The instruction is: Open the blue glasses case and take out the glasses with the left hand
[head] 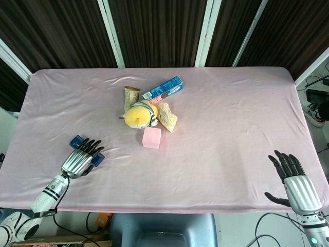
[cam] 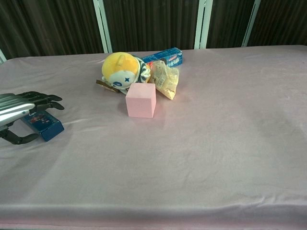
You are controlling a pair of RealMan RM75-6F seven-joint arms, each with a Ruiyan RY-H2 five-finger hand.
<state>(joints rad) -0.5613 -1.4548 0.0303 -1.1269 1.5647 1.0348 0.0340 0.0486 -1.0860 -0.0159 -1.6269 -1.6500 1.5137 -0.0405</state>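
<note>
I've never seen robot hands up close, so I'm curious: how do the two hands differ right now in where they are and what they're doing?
The left hand hangs over the blue glasses case, hiding most of it; the right hand has nothing under it but cloth. The left hand sits further onto the pink table, while the right hand is at the near edge. Both have silver backs and dark, spread fingers.

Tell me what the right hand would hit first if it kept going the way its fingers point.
Nothing, as far as the head view shows: the right hand points up over bare pink cloth, well right of the toy pile.
</note>
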